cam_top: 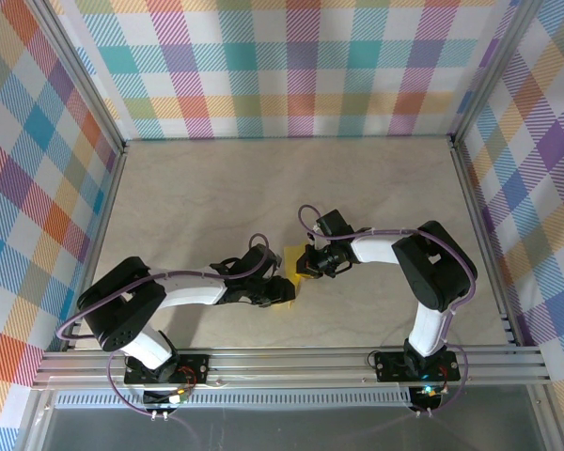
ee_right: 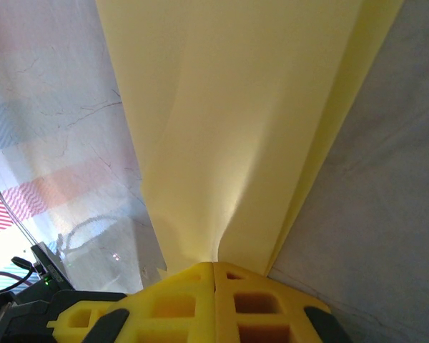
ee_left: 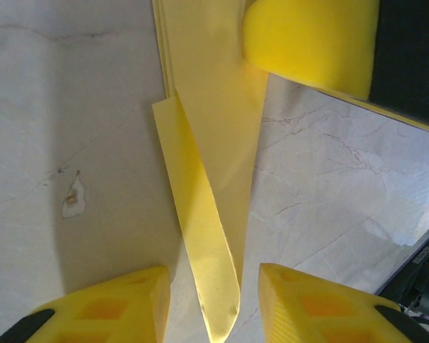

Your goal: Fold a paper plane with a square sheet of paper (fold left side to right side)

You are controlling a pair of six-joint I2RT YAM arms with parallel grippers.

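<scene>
The square sheet of paper (cam_top: 293,256) is bright yellow and lies folded on the pale table between my two grippers. In the left wrist view it is a long narrow layered strip (ee_left: 214,214) ending in a point. That point lies between the fingers of my left gripper (ee_left: 213,270), which is open, with a gap on each side of the paper. My right gripper (ee_right: 214,266) is shut on the right edge of the paper (ee_right: 236,107), which rises from its closed fingertips. From above, the left gripper (cam_top: 287,293) and right gripper (cam_top: 307,266) nearly meet.
The right gripper's yellow finger (ee_left: 307,43) shows at the top of the left wrist view. A small chipped mark (ee_left: 73,200) lies on the table to the left of the paper. Aluminium rails (cam_top: 291,362) and plaid walls (cam_top: 291,66) bound the table.
</scene>
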